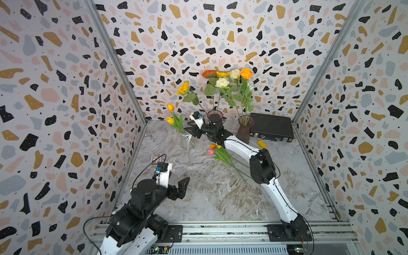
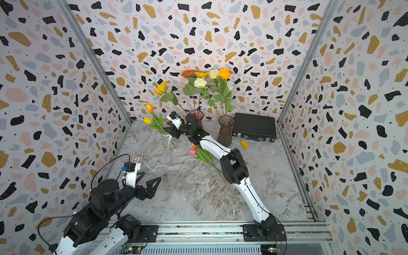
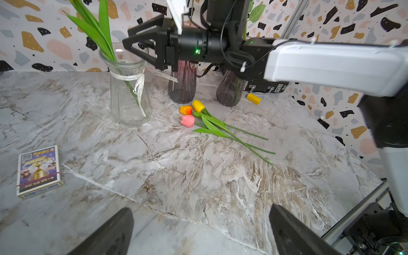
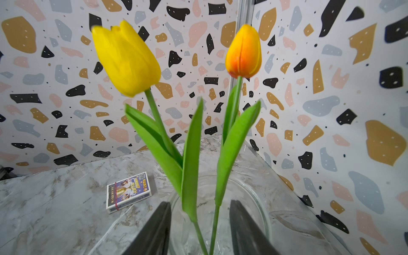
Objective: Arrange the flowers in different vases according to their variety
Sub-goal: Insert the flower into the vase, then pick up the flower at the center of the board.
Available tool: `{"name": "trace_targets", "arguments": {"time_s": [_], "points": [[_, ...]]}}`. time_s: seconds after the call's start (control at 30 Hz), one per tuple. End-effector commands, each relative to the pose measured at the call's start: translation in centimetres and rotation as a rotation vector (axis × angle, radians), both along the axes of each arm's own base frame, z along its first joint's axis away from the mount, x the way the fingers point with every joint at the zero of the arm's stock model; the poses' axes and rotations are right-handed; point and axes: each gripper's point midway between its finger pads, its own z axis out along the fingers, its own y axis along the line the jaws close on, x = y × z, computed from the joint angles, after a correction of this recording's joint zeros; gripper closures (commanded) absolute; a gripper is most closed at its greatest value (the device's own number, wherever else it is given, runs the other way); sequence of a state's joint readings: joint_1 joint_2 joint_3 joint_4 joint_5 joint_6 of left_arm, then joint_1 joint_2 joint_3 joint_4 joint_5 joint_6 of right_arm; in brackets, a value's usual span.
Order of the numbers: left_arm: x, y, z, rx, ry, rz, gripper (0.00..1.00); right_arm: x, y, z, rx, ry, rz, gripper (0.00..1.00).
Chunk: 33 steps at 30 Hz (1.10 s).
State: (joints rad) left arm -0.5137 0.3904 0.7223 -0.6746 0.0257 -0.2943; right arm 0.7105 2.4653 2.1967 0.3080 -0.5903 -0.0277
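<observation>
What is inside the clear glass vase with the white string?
Two tulips stand in the clear vase: a yellow tulip and an orange tulip, with green leaves. Nothing else shows through the glass. The white string covers part of the stems.

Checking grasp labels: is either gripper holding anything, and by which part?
Nothing held. Right gripper is open at the clear vase mouth, tulip stems free between its jaws. Left gripper is open, empty.
</observation>
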Motion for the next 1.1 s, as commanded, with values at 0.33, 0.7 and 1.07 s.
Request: {"name": "trace_targets", "arguments": {"time_s": [0.33,0.7,1.07], "points": [[3.3,-4.1,3.8,-0.036,0.110,-0.076,0.08,-8.3,-10.4,17.1,0.038,-0.309,-0.199,0.51],[4.9,-13.2,-1.9,-0.090,0.373,-0.185,0.07,-13.4,-28.2,10.5,-0.432,-0.161,-0.718,0.52],[9.2,-25.4,-8.8,-0.076,0.641,-0.232,0.12,-19.3,-34.6,3.5,-0.514,0.115,-0.791,0.66]]}}
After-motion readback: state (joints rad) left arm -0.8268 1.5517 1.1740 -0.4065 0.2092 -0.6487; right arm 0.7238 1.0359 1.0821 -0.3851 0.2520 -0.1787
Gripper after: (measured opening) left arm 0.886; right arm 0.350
